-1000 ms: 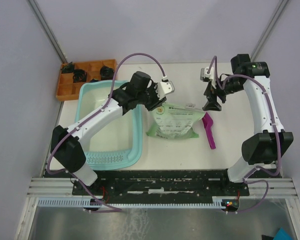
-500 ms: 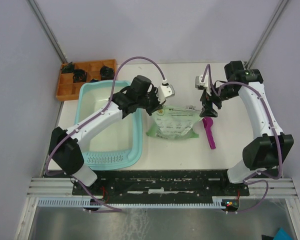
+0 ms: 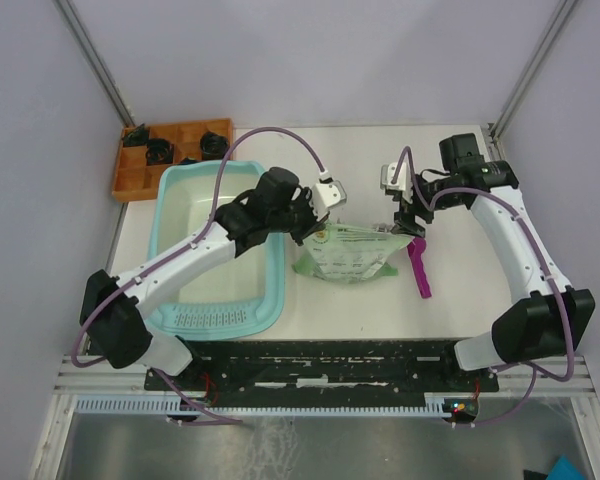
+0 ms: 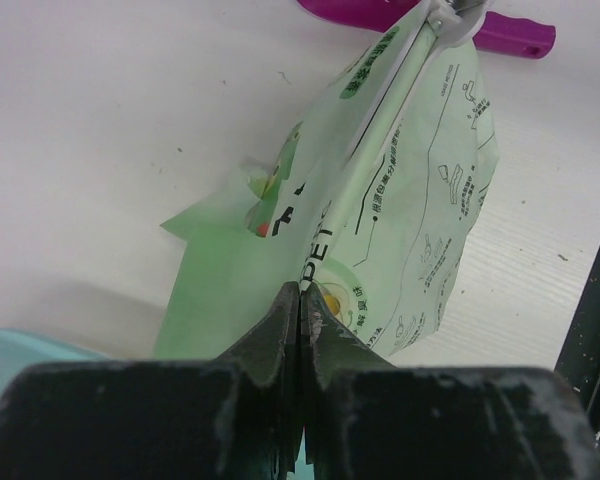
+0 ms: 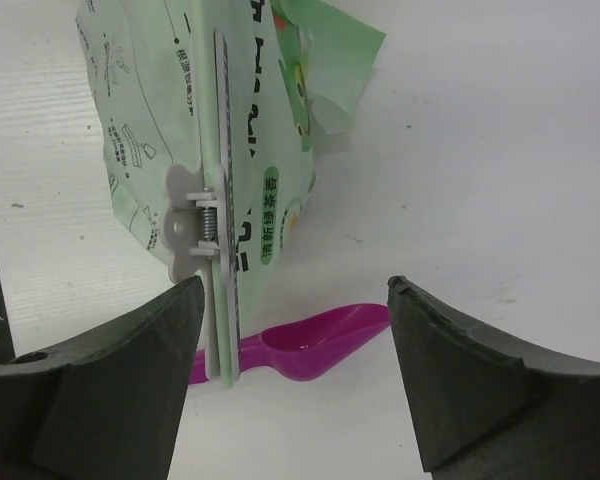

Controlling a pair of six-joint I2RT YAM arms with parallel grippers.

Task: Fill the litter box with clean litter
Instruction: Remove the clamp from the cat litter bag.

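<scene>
The light teal litter box (image 3: 192, 205) lies on the left of the table, its whitish floor bare where my left arm does not cover it. The litter itself is hidden. A light green printed bag (image 3: 348, 256) lies just right of the box, with a white clip (image 5: 204, 236) along its top edge. My left gripper (image 3: 314, 224) is shut on the bag's left top corner, fingertips (image 4: 286, 306) pinching the film. My right gripper (image 3: 409, 222) hangs open at the bag's right end. The clip stands just inside its left finger (image 5: 170, 318).
A magenta scoop (image 3: 419, 268) lies on the table right of the bag, under my right gripper; it also shows in the right wrist view (image 5: 325, 343). An orange compartmented tray (image 3: 145, 172) with black parts sits at the back left. The black base rail (image 3: 320, 358) runs along the near edge.
My left gripper has closed on the bag's corner. The right arm has swung left and lowered until its open jaws reach the clipped end of the bag.
</scene>
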